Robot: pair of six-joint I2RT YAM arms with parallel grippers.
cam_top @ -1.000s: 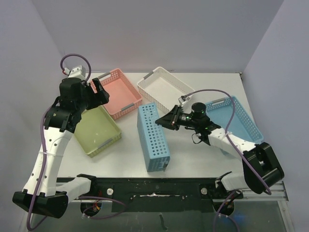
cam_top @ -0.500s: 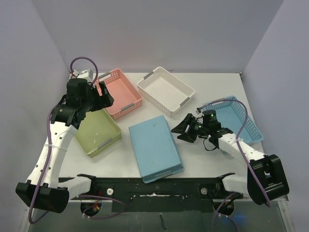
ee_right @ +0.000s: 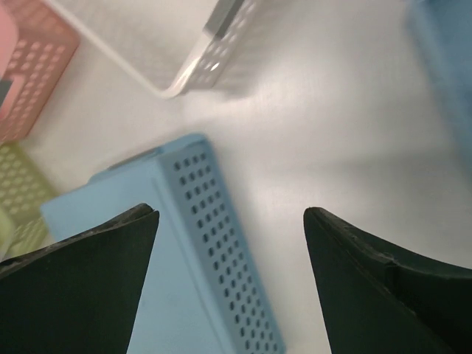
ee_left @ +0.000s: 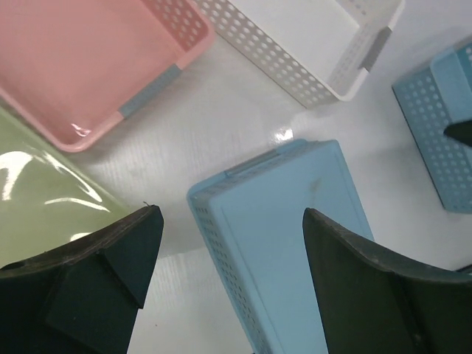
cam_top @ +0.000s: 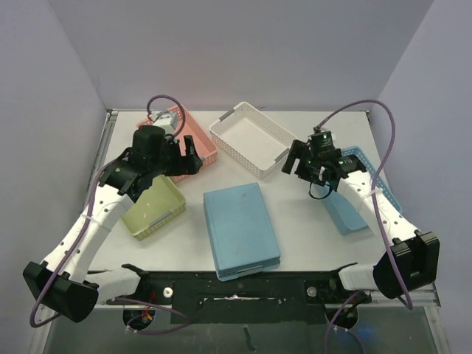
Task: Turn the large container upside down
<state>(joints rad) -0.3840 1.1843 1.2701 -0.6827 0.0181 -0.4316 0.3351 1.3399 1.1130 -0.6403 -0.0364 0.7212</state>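
Observation:
The large light-blue container (cam_top: 241,228) lies bottom-up on the table near the front middle, its flat base facing up. It also shows in the left wrist view (ee_left: 295,228) and the right wrist view (ee_right: 140,295). My left gripper (cam_top: 190,156) is open and empty, above the table to the container's far left; in its own view (ee_left: 228,214) the container's far end lies between the fingers, well below. My right gripper (cam_top: 295,156) is open and empty, raised to the container's far right; its own view (ee_right: 228,214) looks down at the perforated side wall.
A pink basket (cam_top: 198,139) sits at the back left, partly hidden by my left arm. A white basket (cam_top: 252,138) is at the back middle. A green basket (cam_top: 151,208) is at the left. A smaller blue basket (cam_top: 355,210) lies under my right arm.
The large container went from standing on its long side to lying flat, bottom-up. My right gripper drew back up and to the right. My left gripper swung right, toward the middle.

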